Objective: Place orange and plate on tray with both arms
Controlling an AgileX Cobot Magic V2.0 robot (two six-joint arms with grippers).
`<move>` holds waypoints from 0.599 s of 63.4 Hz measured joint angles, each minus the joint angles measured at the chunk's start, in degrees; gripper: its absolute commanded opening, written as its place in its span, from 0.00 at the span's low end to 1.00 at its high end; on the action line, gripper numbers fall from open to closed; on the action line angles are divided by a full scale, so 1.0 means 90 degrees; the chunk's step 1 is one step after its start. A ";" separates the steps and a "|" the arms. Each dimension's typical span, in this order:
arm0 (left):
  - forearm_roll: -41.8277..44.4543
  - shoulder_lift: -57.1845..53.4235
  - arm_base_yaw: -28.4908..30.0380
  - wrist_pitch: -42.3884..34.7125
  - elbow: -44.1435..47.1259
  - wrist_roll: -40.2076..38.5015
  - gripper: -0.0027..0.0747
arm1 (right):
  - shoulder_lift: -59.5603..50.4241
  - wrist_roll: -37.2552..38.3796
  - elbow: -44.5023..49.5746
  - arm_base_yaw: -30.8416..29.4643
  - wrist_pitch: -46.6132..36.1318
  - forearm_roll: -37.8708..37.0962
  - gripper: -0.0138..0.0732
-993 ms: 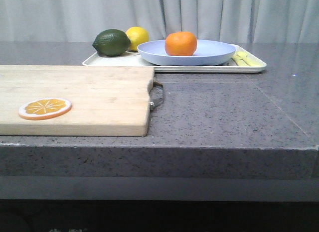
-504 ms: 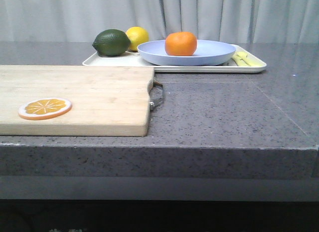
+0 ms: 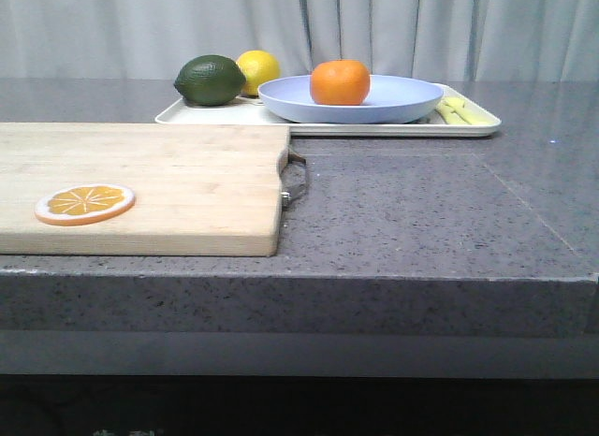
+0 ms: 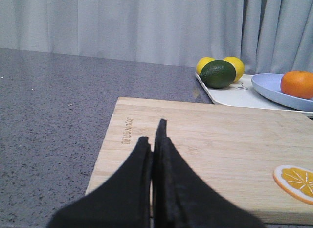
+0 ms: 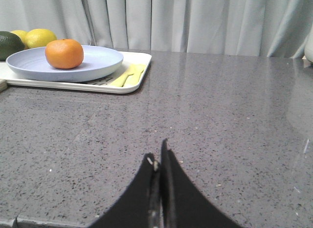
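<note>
The orange [image 3: 340, 81] sits in the pale blue plate [image 3: 402, 101], and the plate rests on the cream-white tray [image 3: 374, 129] at the back of the table. Both also show in the left wrist view, the orange [image 4: 297, 84] and the plate [image 4: 272, 87], and in the right wrist view, the orange [image 5: 64, 53], the plate [image 5: 100, 61] and the tray [image 5: 134, 76]. My left gripper [image 4: 152, 137] is shut and empty over the near part of the cutting board. My right gripper [image 5: 157, 152] is shut and empty over bare counter, well short of the tray. Neither gripper shows in the front view.
A wooden cutting board [image 3: 168, 179] lies at the front left with a flat orange slice [image 3: 85, 203] on it. A dark green lime [image 3: 209, 79] and a yellow lemon [image 3: 258, 69] sit on the tray's left end. Pale yellow cutlery [image 3: 459, 111] lies on its right end. Curtains hang behind.
</note>
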 measured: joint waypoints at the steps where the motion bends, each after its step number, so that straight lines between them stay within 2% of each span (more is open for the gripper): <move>1: 0.0000 0.0000 0.0000 0.0000 0.0000 0.0000 0.01 | 0.0000 0.0000 0.0000 0.0000 0.0000 0.0000 0.09; 38: 0.0000 0.0000 0.0000 0.0000 0.0000 0.0000 0.01 | 0.0000 -0.0011 0.0000 -0.0160 0.0000 0.0000 0.09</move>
